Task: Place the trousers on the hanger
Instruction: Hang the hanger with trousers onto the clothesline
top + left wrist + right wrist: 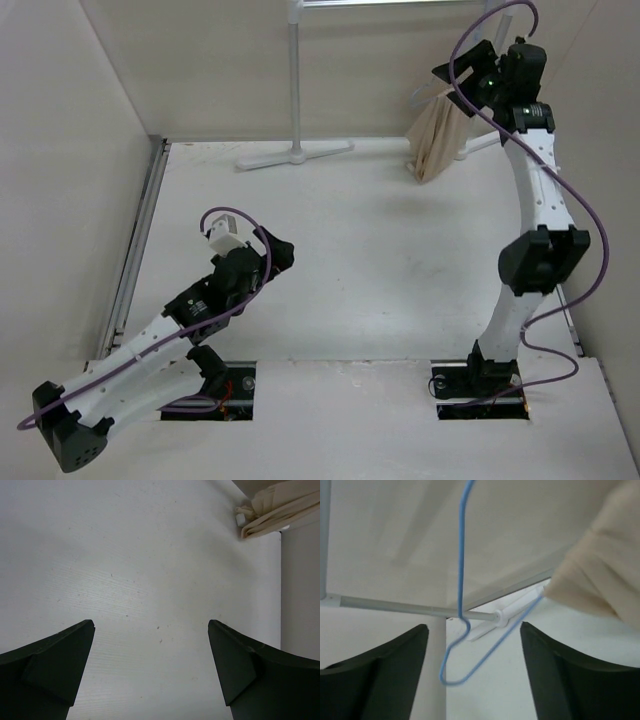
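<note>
The beige trousers [436, 138] hang in a folded bunch at the back right, their lower end reaching the table. They also show in the left wrist view [280, 505] and the right wrist view [600, 575]. The thin light-blue hanger [461, 555] shows in the right wrist view. One of its wires runs into the trouser fabric, and its bent corner hangs between my right fingers without touching them. My right gripper [474, 625] is open, raised beside the trousers [452, 78]. My left gripper [150, 622] is open and empty, well above the table at the left [280, 252].
The white garment rack stands at the back, with its flat foot [296, 154] and upright pole [293, 70]. Its grey bar [395, 605] crosses the right wrist view behind the hanger. Walls close the table on the left, back and right.
</note>
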You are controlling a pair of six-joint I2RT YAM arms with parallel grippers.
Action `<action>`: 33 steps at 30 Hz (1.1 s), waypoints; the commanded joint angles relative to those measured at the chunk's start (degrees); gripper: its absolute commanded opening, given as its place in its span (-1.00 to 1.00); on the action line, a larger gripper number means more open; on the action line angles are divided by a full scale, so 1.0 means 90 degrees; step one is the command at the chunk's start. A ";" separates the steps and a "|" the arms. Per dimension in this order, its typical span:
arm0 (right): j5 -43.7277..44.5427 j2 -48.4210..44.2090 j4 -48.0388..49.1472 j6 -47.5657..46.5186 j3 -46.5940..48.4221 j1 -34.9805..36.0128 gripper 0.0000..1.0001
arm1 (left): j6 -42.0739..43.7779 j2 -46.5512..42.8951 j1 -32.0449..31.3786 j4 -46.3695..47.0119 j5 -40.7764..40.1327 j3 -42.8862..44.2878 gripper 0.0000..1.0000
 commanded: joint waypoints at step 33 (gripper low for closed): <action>0.3142 -0.9062 -0.0181 -0.0253 -1.0276 0.3466 1.00 | -0.0104 0.2143 0.0173 -0.2105 -0.0051 0.1268 1.00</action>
